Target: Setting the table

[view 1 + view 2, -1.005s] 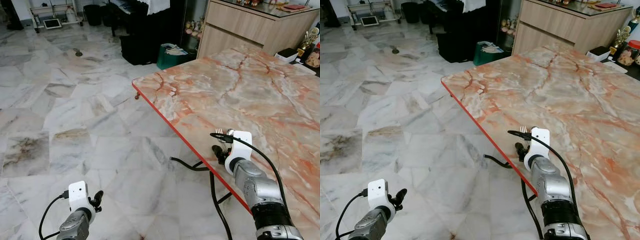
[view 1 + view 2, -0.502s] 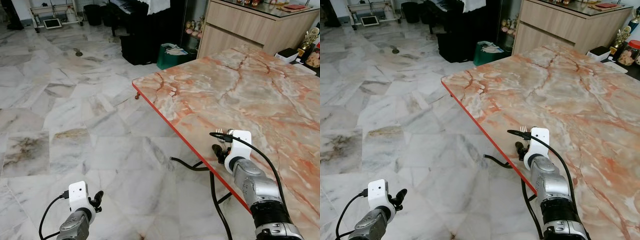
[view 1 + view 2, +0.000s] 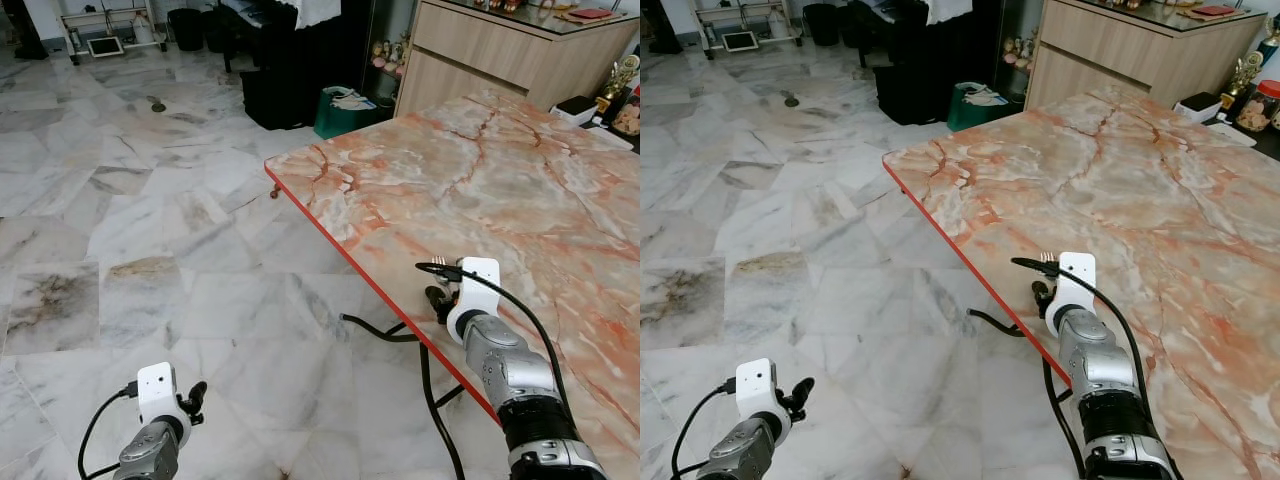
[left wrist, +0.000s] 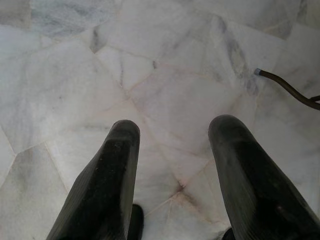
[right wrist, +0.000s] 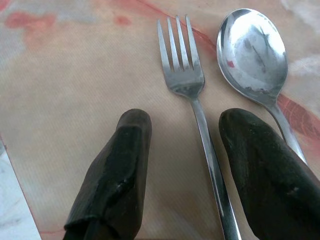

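Reaching over the near edge of the table [image 3: 520, 190], the right gripper [image 5: 185, 170] hangs just above the pink-veined marble top with its two black fingers [image 5: 120, 170] spread apart and nothing held between them. A fork [image 5: 192, 100] lies flat on the table in the gap between the fingers, its tines pointing away from the wrist and its handle running back under the gripper. A spoon [image 5: 252, 50] lies just beside the fork, bowl up, its handle passing under one finger; whether fork and spoon touch cannot be told. In the head views the fork's tines [image 3: 437, 263] show just ahead of the right wrist's white camera housing [image 3: 478, 280], near the table's red-trimmed edge.

The left gripper [image 4: 172, 165] hangs idle low over the white marble floor [image 3: 150, 230], its fingers [image 4: 107, 185] open and empty; a dark curved table leg end [image 4: 285, 87] rests on the tiles nearby.

Beyond the table stand a wooden cabinet [image 3: 500, 50] and a green bin [image 3: 345, 110], well apart from the cutlery.
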You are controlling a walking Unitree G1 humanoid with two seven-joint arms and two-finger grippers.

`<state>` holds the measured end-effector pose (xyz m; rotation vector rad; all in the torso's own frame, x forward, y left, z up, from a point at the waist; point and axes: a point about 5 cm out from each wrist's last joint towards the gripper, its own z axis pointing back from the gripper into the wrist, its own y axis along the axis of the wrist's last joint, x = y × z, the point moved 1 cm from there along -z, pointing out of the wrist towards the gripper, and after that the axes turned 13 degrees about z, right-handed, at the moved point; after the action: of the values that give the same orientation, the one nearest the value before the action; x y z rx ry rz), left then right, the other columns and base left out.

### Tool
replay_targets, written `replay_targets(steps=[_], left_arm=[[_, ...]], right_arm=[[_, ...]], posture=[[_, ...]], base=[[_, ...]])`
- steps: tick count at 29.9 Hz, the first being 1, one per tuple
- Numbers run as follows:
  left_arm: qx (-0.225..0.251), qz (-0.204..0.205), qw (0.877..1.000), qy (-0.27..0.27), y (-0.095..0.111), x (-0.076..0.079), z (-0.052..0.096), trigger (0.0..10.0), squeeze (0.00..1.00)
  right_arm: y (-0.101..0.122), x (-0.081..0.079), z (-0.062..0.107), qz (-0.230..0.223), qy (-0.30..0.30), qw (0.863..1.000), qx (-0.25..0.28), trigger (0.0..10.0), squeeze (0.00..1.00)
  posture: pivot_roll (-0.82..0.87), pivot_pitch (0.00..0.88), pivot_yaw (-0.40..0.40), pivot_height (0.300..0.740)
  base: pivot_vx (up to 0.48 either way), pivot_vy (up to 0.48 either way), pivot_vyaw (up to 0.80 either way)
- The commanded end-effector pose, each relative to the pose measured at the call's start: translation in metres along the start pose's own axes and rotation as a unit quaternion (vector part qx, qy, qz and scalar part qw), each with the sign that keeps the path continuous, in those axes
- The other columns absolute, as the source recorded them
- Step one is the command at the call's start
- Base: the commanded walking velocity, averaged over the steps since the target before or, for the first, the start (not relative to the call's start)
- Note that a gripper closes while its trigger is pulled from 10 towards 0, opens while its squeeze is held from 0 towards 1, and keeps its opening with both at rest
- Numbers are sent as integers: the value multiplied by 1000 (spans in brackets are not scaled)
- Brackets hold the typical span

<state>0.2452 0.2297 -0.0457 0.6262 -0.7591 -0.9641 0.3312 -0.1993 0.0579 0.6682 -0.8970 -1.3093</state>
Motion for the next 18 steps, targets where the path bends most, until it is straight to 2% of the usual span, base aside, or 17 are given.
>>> replay_targets(steps=[1,15,16,18], left_arm=[[-8,0,1000,4,-6,-2,2,10000,0],[-7,0,1000,4,-5,-2,2,10000,0],[-7,0,1000,4,-5,-2,2,10000,0],[-7,0,1000,4,-5,-2,2,10000,0]], right_arm=[[3,2,-1,0,-4,1000,2,10000,0],[-2,6,-4,1,-17,1000,-5,10000,0],[-2,6,-4,1,-17,1000,-5,0,0],[-2,6,-4,1,-17,1000,-4,0,0]], posture=[[31,0,-56,740],[34,0,-54,740],[34,0,-54,740],[34,0,-53,740]], base=[[0,0,0],[0,0,0],[0,0,0],[0,0,0]])
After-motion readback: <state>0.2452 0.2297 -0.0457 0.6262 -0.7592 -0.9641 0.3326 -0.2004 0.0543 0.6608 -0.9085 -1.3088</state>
